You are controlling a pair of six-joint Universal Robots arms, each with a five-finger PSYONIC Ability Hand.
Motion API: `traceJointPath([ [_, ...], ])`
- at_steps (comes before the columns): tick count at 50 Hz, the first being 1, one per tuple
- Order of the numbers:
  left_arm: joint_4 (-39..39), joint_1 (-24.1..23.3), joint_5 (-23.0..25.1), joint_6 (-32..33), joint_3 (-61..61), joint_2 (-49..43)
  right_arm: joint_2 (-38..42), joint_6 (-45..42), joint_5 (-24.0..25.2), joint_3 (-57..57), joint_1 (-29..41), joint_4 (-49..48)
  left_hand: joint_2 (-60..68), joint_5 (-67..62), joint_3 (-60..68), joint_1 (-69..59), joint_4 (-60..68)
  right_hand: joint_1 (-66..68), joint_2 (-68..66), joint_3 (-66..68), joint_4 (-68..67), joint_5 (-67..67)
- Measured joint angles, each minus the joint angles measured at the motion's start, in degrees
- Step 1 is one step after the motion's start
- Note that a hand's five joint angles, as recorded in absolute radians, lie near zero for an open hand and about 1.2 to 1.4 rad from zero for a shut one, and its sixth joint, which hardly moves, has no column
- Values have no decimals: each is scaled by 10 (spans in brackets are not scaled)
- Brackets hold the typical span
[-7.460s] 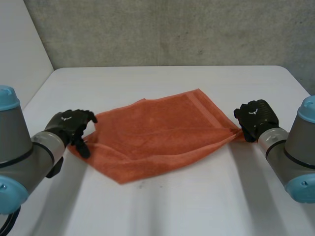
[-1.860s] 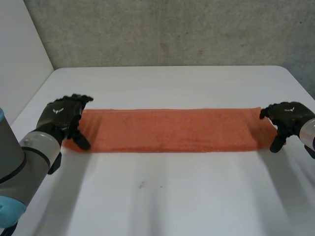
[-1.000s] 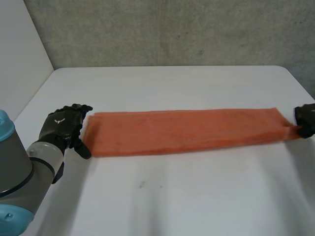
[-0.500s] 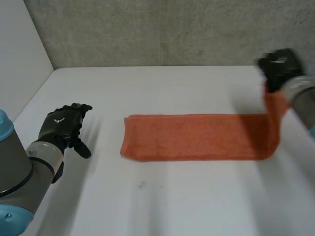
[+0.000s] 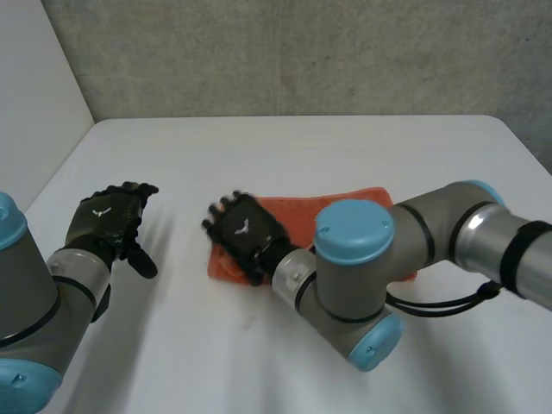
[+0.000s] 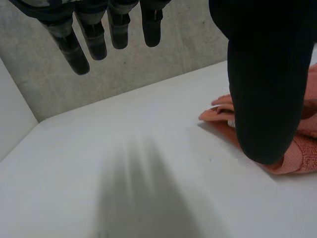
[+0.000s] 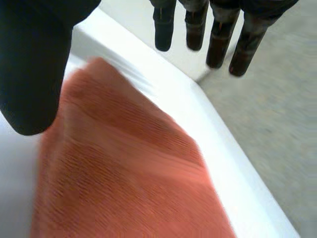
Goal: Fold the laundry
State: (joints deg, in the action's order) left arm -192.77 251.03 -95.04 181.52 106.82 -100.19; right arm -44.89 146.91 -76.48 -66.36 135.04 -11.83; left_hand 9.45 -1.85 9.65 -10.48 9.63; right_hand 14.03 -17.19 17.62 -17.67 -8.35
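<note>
An orange towel lies folded into a short stack in the middle of the white table. My right arm reaches across it, and my right hand hovers over the towel's left end. In the right wrist view that hand has straight fingers and its thumb apart, open, with the towel lying under the palm and nothing pinched. My left hand hovers open above the table to the left, apart from the towel. In the left wrist view the towel's end lies beyond the thumb of my left hand.
The right arm's elbow with its light-blue cap covers the towel's right part. A grey wall runs behind the table's far edge. Bare table lies in front of the towel and at the far side.
My right hand carried the towel's right end up and over to its left end, folding it to half its length, then opened. My left hand stayed put.
</note>
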Motion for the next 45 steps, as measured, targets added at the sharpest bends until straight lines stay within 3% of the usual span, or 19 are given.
traceJointPath([
  [6,-12,-24,2,2,-25,-9,-84,54,-86,-53,-56,6,0,0,0,0,0,-20,45,-53,43,42],
  [11,-31,-68,5,5,-69,-40,-159,117,-116,-141,-136,10,0,0,0,0,0,-20,45,-53,43,42],
  [21,-49,-148,26,10,-192,-160,-193,157,-69,-283,-272,7,0,0,0,0,0,-17,39,-47,39,39],
  [26,-46,-159,30,18,-233,-215,-189,156,-30,-314,-305,2,0,0,0,0,0,11,-10,4,-4,1],
  [27,-44,-161,29,30,-248,-243,-185,156,-8,-326,-318,-3,0,0,0,0,0,88,-93,87,-86,-72],
  [28,-43,-161,28,35,-251,-250,-183,156,-2,-328,-322,-6,0,0,0,0,0,88,-93,87,-86,-72],
  [30,-42,-160,25,48,-255,-263,-178,156,10,-334,-328,-16,0,0,0,0,0,210,-232,225,-224,-206],
  [31,-42,-159,23,55,-255,-267,-176,156,15,-335,-330,-23,0,0,0,0,0,314,-363,354,-353,-331],
  [33,-41,-157,20,65,-252,-271,-173,155,19,-336,-333,-32,0,0,0,0,0,383,-471,461,-456,-432],
  [41,-34,-142,-10,80,-205,-240,-170,137,18,-311,-333,-61,0,2,0,0,0,392,-505,501,-506,-468],
  [45,-32,-137,-28,78,-168,-196,-174,120,12,-255,-297,-57,0,2,0,0,0,393,-505,502,-507,-468],
])
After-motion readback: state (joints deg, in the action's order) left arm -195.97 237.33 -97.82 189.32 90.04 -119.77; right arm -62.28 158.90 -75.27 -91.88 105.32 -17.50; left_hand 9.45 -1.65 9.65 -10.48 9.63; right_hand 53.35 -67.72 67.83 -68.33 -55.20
